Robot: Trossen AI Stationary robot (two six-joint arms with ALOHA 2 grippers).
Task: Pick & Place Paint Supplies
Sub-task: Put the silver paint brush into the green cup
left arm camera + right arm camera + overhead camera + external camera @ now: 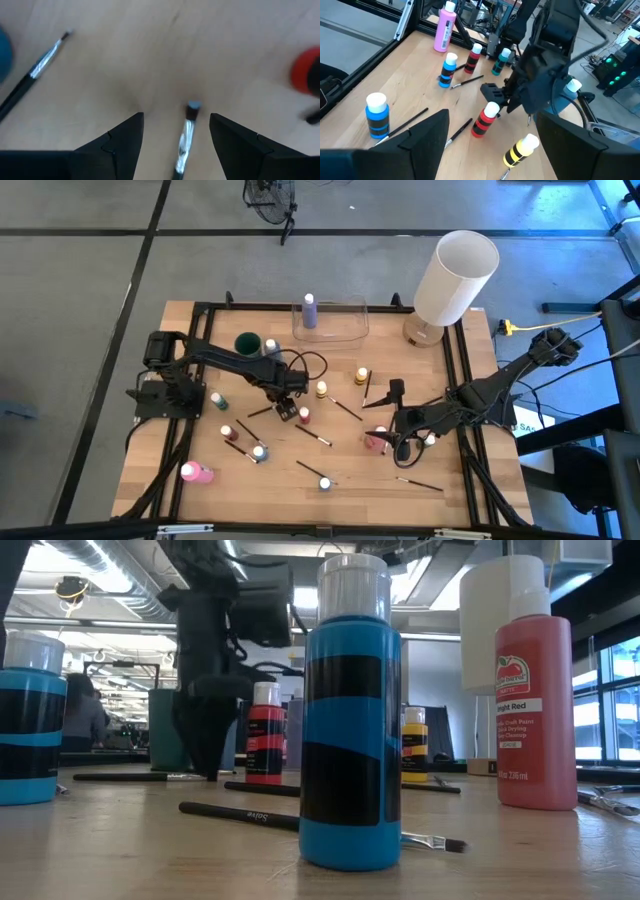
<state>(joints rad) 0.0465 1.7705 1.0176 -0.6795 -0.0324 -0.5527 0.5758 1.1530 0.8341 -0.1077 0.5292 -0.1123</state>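
My left gripper point(285, 410) hangs open over the middle of the table, pointing down. Its two fingers stand on either side of the bristle end point(191, 111) of a thin dark paintbrush point(262, 411) that lies flat on the wood; they do not touch it. A red paint bottle point(304, 416) stands upright just to the gripper's right point(307, 70). A second paintbrush point(37, 70) lies on its other side. My right gripper point(392, 412) waits open above the table's right half, facing the left arm point(492, 114).
Small bottles stand scattered: yellow point(321, 390), blue point(258, 452), green point(217, 399); a pink one point(195, 472) stands near the front left. More brushes point(313, 435) lie about. A clear container point(345, 325) holding a lilac bottle point(309, 310) and a white cylinder point(455, 275) stand at the back.
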